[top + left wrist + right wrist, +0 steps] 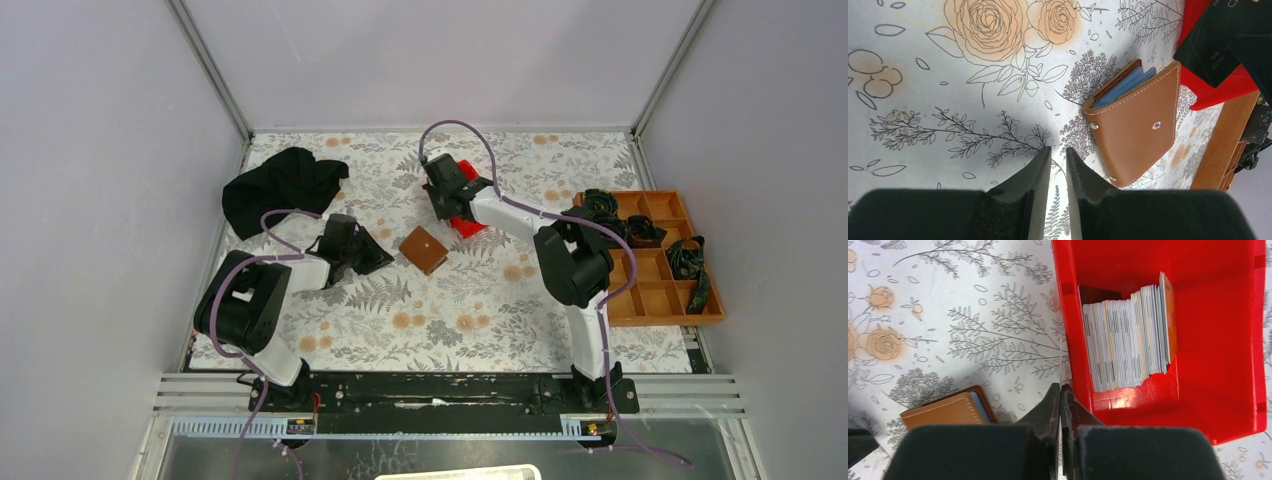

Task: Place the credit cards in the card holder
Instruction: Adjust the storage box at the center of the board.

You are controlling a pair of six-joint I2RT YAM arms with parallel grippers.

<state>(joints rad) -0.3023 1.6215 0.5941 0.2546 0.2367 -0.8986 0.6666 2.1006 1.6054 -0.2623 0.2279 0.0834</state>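
From the top camera, a table cover (440, 310) printed with grey ferns and orange roses was seen. The card holder (424, 249), a small square of smooth brown leather, was found lying near the middle, between the two grippers. The left gripper (380, 258) was seen just to its left, apart from it. The right gripper (452, 195) was placed over a glossy red bin (468, 228) just behind the card holder. A crumpled black cloth (283, 187) was lying at the far left, and a wooden compartment tray (655, 295) with dark items in it at the right.

In the left wrist view, the matte black fingers (1034, 175) were parted only narrowly, with nothing between them. The card holder was seen folded, white-stitched along its rounded edges, with metal studs and blue pocket edges showing at its open side.

In the right wrist view, the tapered fingers were pressed together at the bin's rim. A thin pale line was seen rising from the tips; whether it was a card held edge-on could not be told. The credit cards (1128, 345), thin and mostly pale, were packed on edge in a dense stack inside the bin, with an orange one at one end.
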